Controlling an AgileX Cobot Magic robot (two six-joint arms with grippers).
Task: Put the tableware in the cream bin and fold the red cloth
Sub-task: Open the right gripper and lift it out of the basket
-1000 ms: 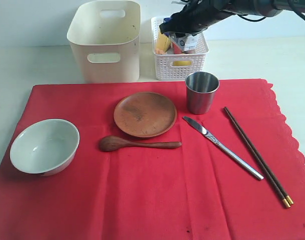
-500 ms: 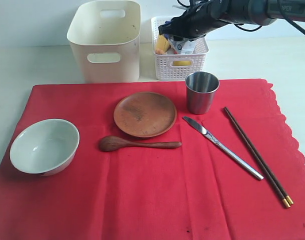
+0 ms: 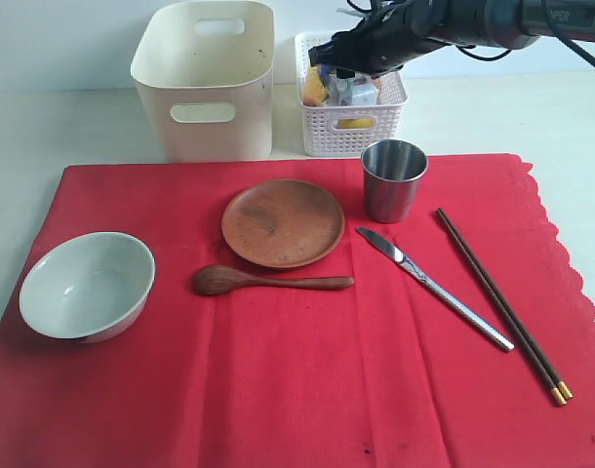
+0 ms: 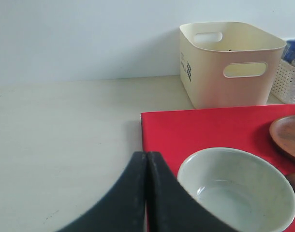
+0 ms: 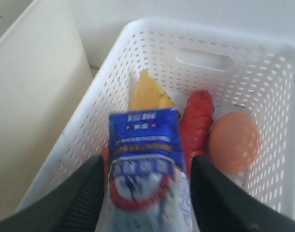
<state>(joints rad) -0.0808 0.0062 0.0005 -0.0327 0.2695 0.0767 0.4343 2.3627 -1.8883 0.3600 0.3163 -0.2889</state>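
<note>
Right gripper (image 5: 146, 166) jaws just widened around the blue packet (image 5: 145, 145) over the white lattice basket (image 5: 205, 63); whether it's released, I can't tell. Left gripper (image 4: 146, 166) jaws shut, empty. Wooden plate (image 3: 283, 222) and 5 other pieces, untouched on the red cloth (image 3: 307, 390), likely come next; cream bin (image 3: 205, 83) far left.

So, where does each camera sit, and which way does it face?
Exterior: high before the table, looking down over red cloth to cream bin; right arm shows.
Left wrist: low beside the cloth, facing bowl and bin; shut left gripper shows.
Right wrist: over white basket, looking down; right gripper flanks packet.
First two share bowl, bin.
</note>
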